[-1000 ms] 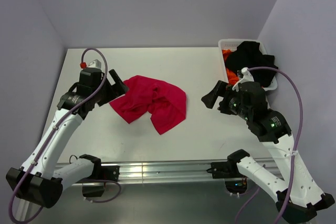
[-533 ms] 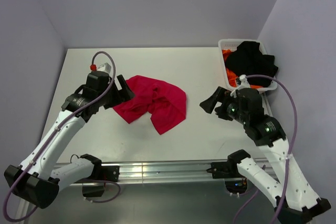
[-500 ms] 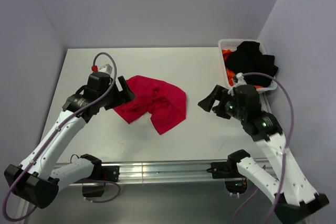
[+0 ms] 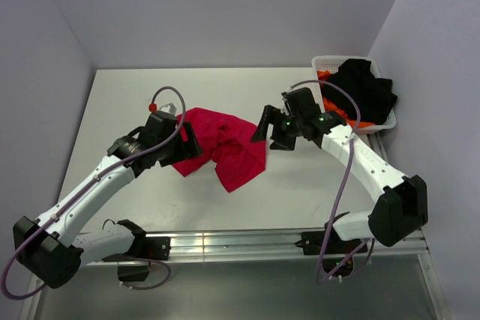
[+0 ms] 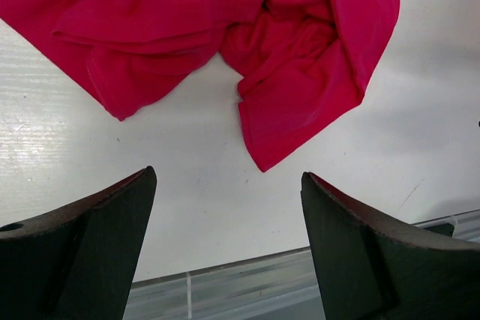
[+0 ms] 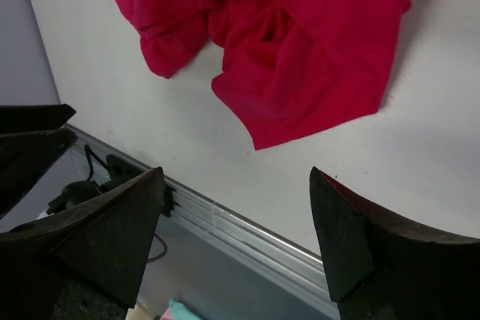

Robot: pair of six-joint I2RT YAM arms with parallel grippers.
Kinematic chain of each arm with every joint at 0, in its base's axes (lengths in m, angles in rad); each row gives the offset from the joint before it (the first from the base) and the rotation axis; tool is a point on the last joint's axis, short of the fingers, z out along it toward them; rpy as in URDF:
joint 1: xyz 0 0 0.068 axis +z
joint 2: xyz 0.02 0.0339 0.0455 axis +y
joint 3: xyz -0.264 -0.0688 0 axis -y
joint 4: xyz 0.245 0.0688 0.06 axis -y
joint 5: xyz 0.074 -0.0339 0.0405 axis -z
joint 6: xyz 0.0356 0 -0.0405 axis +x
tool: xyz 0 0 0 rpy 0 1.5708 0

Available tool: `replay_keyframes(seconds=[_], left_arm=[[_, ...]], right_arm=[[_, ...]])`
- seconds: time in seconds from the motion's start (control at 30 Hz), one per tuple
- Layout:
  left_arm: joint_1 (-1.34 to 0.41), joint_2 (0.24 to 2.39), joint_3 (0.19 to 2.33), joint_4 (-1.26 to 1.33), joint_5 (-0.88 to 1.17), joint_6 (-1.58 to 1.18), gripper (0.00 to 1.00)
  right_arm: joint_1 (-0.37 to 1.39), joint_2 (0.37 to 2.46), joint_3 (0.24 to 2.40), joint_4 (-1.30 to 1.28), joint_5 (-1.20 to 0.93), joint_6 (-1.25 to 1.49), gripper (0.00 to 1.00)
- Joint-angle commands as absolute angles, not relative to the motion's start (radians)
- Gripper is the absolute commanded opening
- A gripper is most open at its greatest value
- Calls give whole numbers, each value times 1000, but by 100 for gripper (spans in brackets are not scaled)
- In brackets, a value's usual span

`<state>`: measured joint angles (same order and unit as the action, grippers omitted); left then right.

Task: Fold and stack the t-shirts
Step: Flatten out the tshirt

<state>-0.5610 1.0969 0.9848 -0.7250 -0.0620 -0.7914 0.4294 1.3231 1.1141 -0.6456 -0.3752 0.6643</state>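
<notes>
Here, the crumpled crimson-red soft cloth t-shirt [image 4: 225,148] lies mid-way across the white table [image 4: 120,95], between both grippers. The left gripper [image 4: 186,145] hovers at its left edge and the right gripper [image 4: 268,130] at its right edge, both spread wide and holding nothing. Expect light, limp cloth that sags and bunches; pinch a single layer at a corner. Folds hide the collar, sleeves and hems. The black cloth shirt [image 4: 360,88] and orange cloth shirt [image 4: 323,78] lie heaped in the white plastic lattice basket [image 4: 321,60], the orange one largely covered.

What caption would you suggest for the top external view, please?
Both open, the left claw and right claw flank the crumpled red t-shirt; black t-shirt and orange t-shirt sit in the white basket.
</notes>
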Motion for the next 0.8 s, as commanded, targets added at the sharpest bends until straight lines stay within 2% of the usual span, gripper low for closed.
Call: replay_keyframes(seconds=[0.0, 0.23, 0.47, 0.77], left_arm=[[-587, 1121, 1048, -729, -110, -802, 84], [-594, 1121, 1014, -707, -101, -815, 84], [-594, 1163, 1025, -710, -94, -813, 83], [-594, 1155, 1055, -750, -112, -828, 81]], right_arm=[[504, 1351, 1172, -672, -293, 661, 85], [718, 1385, 954, -571, -258, 784, 85], [739, 1462, 884, -488, -247, 807, 86], [739, 1667, 974, -411, -252, 792, 86]])
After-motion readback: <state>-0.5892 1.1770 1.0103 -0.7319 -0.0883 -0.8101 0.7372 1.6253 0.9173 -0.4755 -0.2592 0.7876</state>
